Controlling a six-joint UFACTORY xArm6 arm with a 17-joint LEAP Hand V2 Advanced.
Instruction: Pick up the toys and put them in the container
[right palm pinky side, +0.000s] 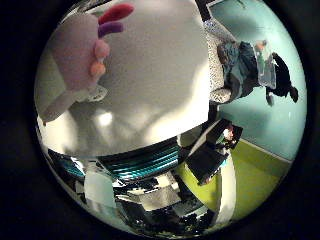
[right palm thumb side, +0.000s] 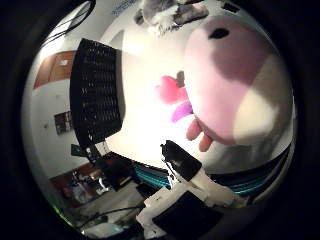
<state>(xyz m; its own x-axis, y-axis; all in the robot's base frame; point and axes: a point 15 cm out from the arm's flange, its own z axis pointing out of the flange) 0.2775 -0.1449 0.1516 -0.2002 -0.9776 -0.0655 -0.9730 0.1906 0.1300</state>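
You are holding the hand (right palm thumb side: 195, 187) near the pink-and-white plush toy (right palm thumb side: 235, 85), filling the frame's upper right, for grasping; finger state cannot be told.

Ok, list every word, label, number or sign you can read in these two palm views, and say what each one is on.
No text can be read in either view.
The pink plush toy: no tag or print visible.
The black mesh container: no label visible.
The white table: bare of markings.
The dark frame on the far wall: too small and blurred to read.
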